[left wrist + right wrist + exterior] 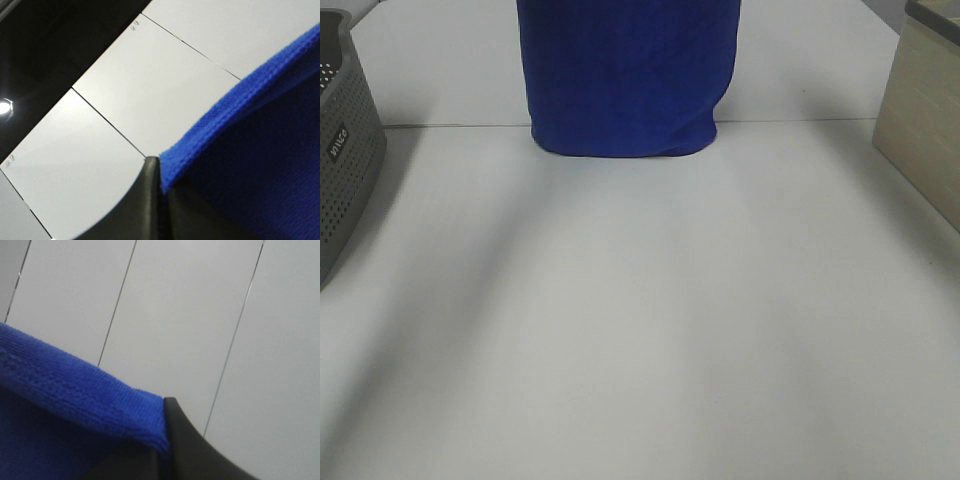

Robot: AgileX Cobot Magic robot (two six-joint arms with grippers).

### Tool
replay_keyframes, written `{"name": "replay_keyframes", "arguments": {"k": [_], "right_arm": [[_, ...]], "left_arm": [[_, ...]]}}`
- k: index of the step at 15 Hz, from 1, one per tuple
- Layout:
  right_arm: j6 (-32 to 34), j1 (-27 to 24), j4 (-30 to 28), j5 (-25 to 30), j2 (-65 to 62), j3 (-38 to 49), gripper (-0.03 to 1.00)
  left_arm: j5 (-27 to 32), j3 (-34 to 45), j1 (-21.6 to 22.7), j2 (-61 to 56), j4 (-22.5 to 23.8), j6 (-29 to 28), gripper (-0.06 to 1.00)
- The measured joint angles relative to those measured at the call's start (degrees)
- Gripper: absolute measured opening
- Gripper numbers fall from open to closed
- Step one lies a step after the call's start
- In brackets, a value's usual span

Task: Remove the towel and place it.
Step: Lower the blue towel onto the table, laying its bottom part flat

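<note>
At the far middle of the counter (640,350), the royal-blue towel (625,75) hangs as a broad vertical sheet running out of the top of the high view. Its rounded lower end lies level with a thin seam line that crosses the counter (whether it touches the surface cannot be told). At the left edge stands a grey perforated basket (345,160), well apart from the towel. At the right edge stands a pale beige box (925,130), likewise well apart. Neither arm appears in the high view.

Left wrist view: the left hand (160,167) is closed on the towel (250,145), whose stitched edge runs straight into the narrow slit between the dark fingers (147,205). Pale panels (140,85) with thin dark joints fill the background.

Right wrist view: the right hand (164,445) likewise grips the towel (60,410), with the thick hemmed edge ending against one black finger (192,455). Similar pale panels (190,315) lie behind it.
</note>
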Motion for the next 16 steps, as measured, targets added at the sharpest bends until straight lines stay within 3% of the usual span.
{"name": "replay_keyframes", "arguments": {"k": [3, 6, 7, 10, 12, 14, 16], "right_arm": [[4.2, 0.1, -0.9, 12.9, -0.5, 0.0, 0.02], [3.6, 0.5, 5.2, 25.6, -2.8, 0.0, 0.02], [0.7, 0.5, 9.9, 30.5, -3.9, 0.0, 0.02], [-17.2, 0.5, 30.3, 49.4, -6.0, 0.0, 0.02], [-26.3, 0.3, 39.5, 65.5, -6.8, 0.0, 0.02], [-27.7, 0.3, 41.9, 74.4, -8.0, 0.0, 0.02], [-27.8, 0.3, 44.2, 79.8, -9.6, 0.0, 0.02]], "left_arm": [[12.4, 0.0, -0.9, -0.1, -0.3, -4.4, 0.00], [27.2, 0.0, -2.1, -1.8, -1.7, -11.1, 0.00], [32.7, 0.0, -2.6, -3.0, -2.3, -13.2, 0.00], [50.4, 0.0, -2.8, -6.9, -3.0, -19.4, 0.00], [66.0, 0.0, -2.5, -9.3, -3.3, -22.7, 0.00], [76.3, 0.0, -2.5, -10.8, -4.7, -25.1, 0.00], [83.0, 0.0, -2.5, -12.7, -5.5, -29.7, 0.00]]}}
